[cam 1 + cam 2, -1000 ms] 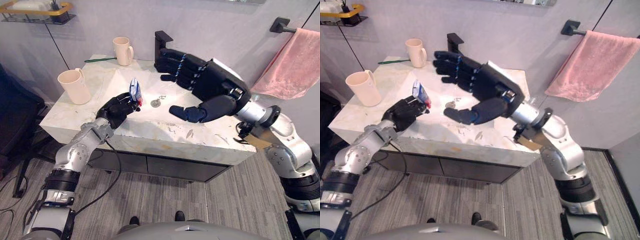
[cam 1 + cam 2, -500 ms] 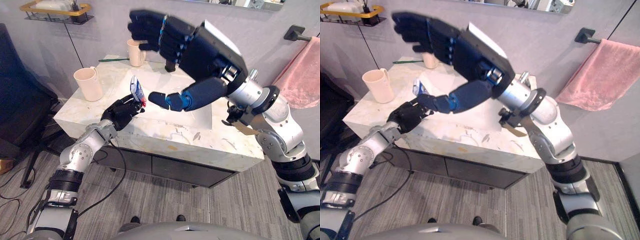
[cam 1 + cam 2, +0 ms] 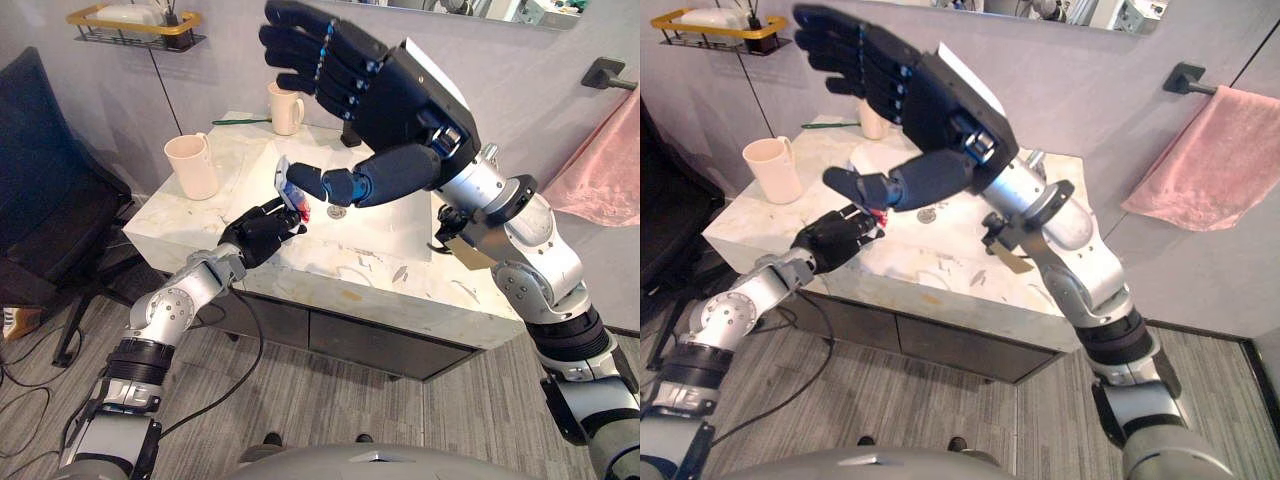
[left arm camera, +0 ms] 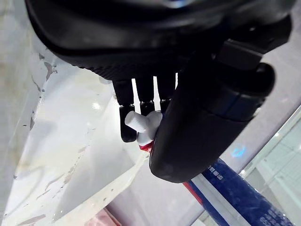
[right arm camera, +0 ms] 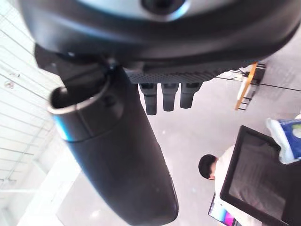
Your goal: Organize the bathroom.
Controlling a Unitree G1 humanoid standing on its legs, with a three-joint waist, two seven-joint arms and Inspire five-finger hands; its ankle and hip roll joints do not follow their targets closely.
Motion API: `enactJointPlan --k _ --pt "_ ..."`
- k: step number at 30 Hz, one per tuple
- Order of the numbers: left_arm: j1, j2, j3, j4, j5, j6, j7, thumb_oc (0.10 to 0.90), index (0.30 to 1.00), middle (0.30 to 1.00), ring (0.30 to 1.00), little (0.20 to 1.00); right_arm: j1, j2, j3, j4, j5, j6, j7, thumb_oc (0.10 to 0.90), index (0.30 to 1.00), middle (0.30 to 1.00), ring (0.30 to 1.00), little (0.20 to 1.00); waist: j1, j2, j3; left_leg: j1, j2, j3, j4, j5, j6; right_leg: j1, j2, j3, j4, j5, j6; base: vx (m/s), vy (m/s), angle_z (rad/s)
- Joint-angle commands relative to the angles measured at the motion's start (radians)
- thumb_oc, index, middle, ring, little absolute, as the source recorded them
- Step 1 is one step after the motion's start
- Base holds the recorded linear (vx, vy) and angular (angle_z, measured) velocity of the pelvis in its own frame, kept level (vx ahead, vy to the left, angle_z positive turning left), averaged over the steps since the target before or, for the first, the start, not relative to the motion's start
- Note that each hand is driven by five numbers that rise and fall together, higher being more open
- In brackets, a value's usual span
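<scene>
Left eye view: dark left hand pinching a blue-and-white toothpaste tube with white cap above the white marble vanity top; dark right hand raised, fingers spread, holding nothing.

Left wrist view: tube's white neck clamped between fingers and thumb.

Right wrist view: fingers straight.

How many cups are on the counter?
2. One cream ceramic mug stands near the left edge of the white marble counter. The other cream ceramic mug stands at the back by the wall, beside a green toothbrush. The raised right hand may hide others.
</scene>
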State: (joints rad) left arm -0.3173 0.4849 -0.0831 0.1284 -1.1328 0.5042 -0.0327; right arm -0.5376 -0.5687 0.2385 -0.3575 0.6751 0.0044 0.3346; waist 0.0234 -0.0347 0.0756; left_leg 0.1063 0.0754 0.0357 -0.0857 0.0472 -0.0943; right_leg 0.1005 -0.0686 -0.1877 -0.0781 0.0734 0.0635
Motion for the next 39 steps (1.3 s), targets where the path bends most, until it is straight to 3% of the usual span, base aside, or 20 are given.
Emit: enactJointPlan --k 1,15,27,33,39 --pt "-0.155 -0.022 -0.016 -0.043 -0.064 -0.051 -0.054 0.400 0.300 0.300 0.300 0.300 -0.065 0.028 -0.020 -0.017 0.039 -0.072 -0.027 0.800 0.900 0.900 0.900 0.900 0.017 0.027 -0.084 0.005 0.058 0.070 0.015 -0.026 -0.035 0.010 -0.068 0.009 0.036 -0.088 0.091 0.00 0.000 0.00" --pt "-0.180 0.001 -0.036 0.018 -0.008 -0.030 -0.065 0.400 0.300 0.300 0.300 0.300 -0.083 0.071 -0.017 -0.002 0.155 -0.023 -0.064 0.800 0.900 0.900 0.900 0.900 0.011 0.031 -0.084 0.016 0.053 0.073 0.012 -0.029 -0.030 0.015 -0.065 0.018 0.034 -0.088 0.093 0.00 0.000 0.00" --pt "-0.121 -0.025 -0.002 -0.054 0.046 -0.070 -0.068 0.400 0.300 0.300 0.300 0.300 0.102 0.093 -0.045 0.007 0.158 0.104 0.078 0.800 0.900 0.900 0.900 0.900 0.003 0.029 -0.082 0.009 0.056 0.083 0.013 -0.027 -0.029 0.006 -0.069 0.010 0.035 -0.088 0.096 0.00 0.000 0.00" --pt "-0.085 -0.030 0.020 -0.085 0.061 -0.086 -0.067 0.400 0.300 0.300 0.300 0.300 0.166 0.108 -0.043 0.019 0.142 0.110 0.133 0.800 0.900 0.900 0.900 0.900 0.002 0.035 -0.082 0.013 0.060 0.081 0.010 -0.031 -0.032 0.008 -0.067 0.008 0.035 -0.093 0.098 0.00 0.000 0.00" --pt "-0.111 -0.022 0.006 -0.060 0.053 -0.106 -0.070 0.400 0.300 0.300 0.300 0.300 0.116 0.110 -0.011 0.031 0.101 0.085 0.109 0.800 0.900 0.900 0.900 0.900 0.002 0.038 -0.084 0.015 0.056 0.077 0.007 -0.031 -0.032 0.012 -0.065 0.010 0.033 -0.093 0.096 0.00 0.000 0.00"
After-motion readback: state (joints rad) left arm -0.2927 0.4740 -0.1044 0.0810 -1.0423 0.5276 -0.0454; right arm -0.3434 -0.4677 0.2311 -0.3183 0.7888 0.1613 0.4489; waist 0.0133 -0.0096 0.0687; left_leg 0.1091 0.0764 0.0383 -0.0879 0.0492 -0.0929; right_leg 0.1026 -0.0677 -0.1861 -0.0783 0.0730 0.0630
